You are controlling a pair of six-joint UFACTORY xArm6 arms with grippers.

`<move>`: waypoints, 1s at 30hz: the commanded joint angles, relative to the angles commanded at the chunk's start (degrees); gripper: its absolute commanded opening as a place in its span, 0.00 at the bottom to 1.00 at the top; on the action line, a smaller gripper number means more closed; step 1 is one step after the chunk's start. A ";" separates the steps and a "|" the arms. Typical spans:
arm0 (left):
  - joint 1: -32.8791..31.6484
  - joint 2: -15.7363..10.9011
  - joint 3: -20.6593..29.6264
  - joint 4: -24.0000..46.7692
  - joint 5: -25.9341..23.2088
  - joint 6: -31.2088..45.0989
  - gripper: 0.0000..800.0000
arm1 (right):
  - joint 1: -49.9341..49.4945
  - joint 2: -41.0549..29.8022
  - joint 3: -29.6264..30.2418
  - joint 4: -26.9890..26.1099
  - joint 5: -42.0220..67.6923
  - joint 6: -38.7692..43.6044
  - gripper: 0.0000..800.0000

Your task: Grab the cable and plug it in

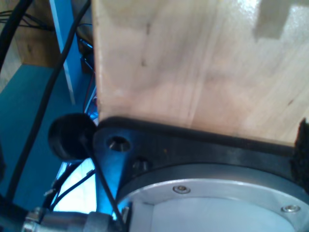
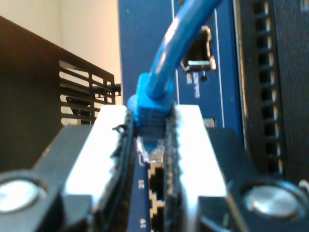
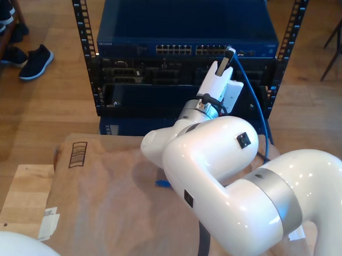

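Between the white fingers point(image 2: 198, 145) of my second gripper point(image 2: 153, 145) you can see the cable point(image 2: 169, 58) pinched at its blue boot, the two pads pressed against either side of it, so the jaws are clamped on the cable. The translucent plug point(image 2: 153, 151) sticks out past the boot and sits right at the row of network ports point(image 2: 157, 181) on the blue switch point(image 2: 145, 43); whether it is already seated in a port you cannot tell from this angle. From the boot the cable arches up and away across the switch face. In the exterior view the same gripper point(image 3: 225, 61) reaches to the switch's port row towards the exterior view's right, and the cable runs from there down along the rack point(image 3: 186, 65), curving past the white arm point(image 3: 226, 165) towards the paper-covered table point(image 3: 104, 205). The rack stands on a wooden floor point(image 3: 46, 98), with dark shoes point(image 3: 35, 61) at the exterior view's left. As for my first gripper, its wrist camera looks along a dark flange point(image 1: 193, 145) and a pale wooden surface point(image 1: 193, 63) with black cabling point(image 1: 43, 111) beside it; its fingers are not visible, so you cannot tell how they stand.
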 joint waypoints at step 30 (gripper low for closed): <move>0.00 0.00 0.00 0.09 0.00 0.00 1.00 | 0.18 0.09 -0.70 -0.18 1.67 0.09 0.00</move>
